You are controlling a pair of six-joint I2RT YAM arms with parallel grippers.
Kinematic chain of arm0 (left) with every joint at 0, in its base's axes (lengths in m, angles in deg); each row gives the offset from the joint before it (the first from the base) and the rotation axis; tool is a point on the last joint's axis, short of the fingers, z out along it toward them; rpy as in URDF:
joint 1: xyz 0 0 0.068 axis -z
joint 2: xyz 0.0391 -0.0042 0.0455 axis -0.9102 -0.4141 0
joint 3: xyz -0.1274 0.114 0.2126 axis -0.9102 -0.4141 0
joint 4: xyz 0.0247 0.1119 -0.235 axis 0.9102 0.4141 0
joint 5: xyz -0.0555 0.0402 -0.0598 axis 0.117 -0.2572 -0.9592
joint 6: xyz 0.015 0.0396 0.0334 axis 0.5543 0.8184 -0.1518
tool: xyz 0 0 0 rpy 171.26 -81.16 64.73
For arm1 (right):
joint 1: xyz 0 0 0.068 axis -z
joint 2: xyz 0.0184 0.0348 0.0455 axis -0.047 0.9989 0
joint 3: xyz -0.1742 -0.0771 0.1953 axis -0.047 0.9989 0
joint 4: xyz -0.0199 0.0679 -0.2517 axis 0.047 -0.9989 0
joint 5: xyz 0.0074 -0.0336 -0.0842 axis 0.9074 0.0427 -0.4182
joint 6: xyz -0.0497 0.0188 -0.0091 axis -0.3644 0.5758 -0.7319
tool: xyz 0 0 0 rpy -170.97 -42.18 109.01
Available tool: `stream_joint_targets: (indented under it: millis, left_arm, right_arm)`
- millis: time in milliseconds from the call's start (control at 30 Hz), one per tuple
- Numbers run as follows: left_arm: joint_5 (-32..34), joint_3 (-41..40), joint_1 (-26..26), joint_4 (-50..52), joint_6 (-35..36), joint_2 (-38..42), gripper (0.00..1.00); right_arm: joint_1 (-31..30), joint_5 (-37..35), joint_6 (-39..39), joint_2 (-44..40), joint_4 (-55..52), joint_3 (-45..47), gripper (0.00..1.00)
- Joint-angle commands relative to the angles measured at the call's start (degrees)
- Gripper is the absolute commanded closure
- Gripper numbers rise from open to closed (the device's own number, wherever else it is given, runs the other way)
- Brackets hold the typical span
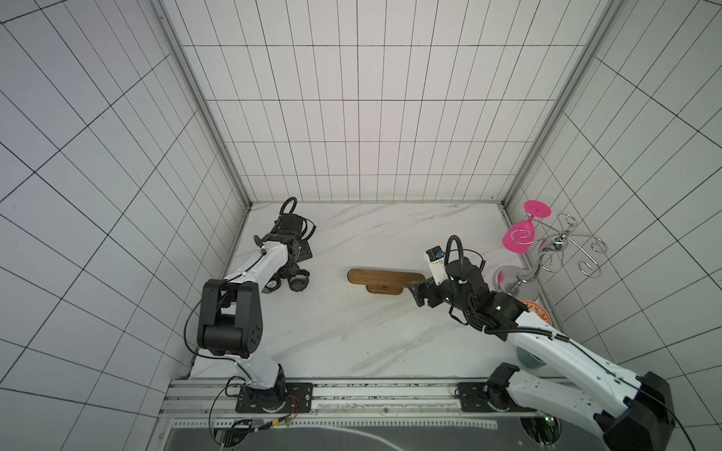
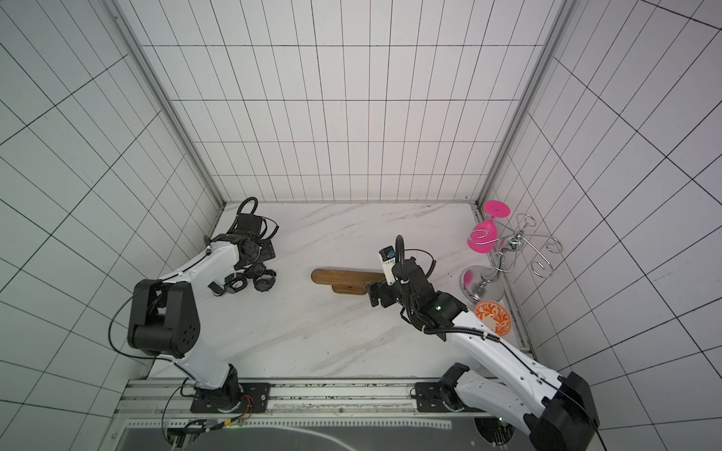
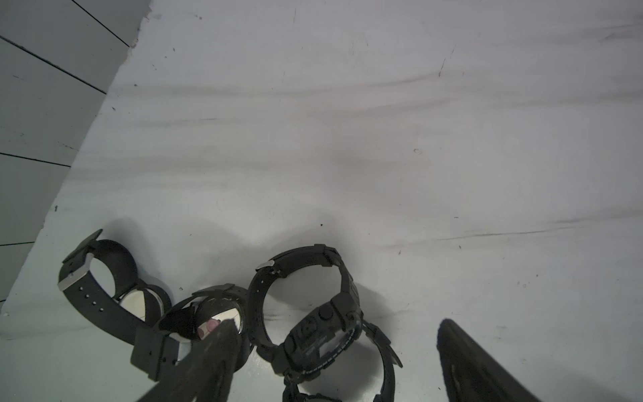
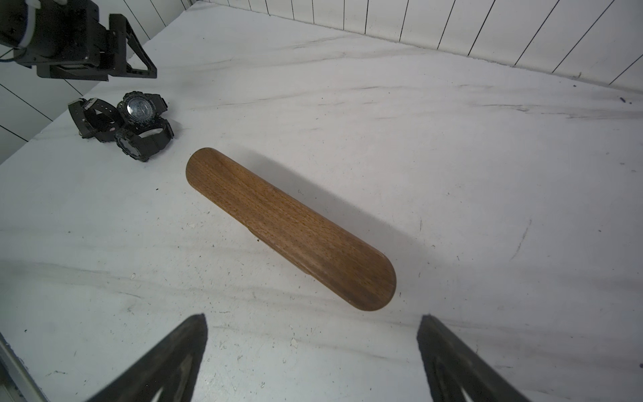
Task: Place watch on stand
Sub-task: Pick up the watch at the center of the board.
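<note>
Right hand [image 4: 313,317] open facing stand [image 4: 288,226], left hand [image 3: 337,322] open above watches [image 4: 137,108]

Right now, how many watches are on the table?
4, clustered by the left gripper: slim watch, second slim watch, chunky watch, second chunky watch. More may be hidden.

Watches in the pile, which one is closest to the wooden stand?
The chunky black watch on the side facing the stand; the round-dial watch and slim-strapped one lie behind it.
</note>
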Motion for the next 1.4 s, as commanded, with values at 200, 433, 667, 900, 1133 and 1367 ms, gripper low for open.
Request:
stream_joint_targets:
  millis: [200,433,667,900,1133,1367]
  left_arm:
    - [-6.36,3.50,0.04,2.97,2.43,-6.08,0.22]
    - [-5.37,1.30,1.03,4.24,0.88,-3.64,0.27]
    - [-4.54,-1.57,2.59,4.39,-0.26,-0.78,0.36]
    - [-5.40,-4.13,4.60,3.62,-1.06,2.13,0.40]
    - [-6.09,-5.97,5.66,2.80,-1.35,3.11,0.56]
    - [-7.00,-6.82,7.31,1.80,-1.81,3.19,0.65]
  right_arm:
    - [0.11,0.94,1.13,-0.44,1.47,3.10,0.04]
    - [0.11,0.94,1.04,0.11,1.47,2.88,0.05]
    - [0.11,0.94,1.04,0.61,1.47,2.87,0.05]
    - [0.11,1.25,0.86,1.58,1.46,2.60,0.05]
    - [0.10,1.49,0.86,1.92,1.39,2.53,0.05]
    - [0.02,1.52,0.86,1.96,1.25,2.51,0.05]
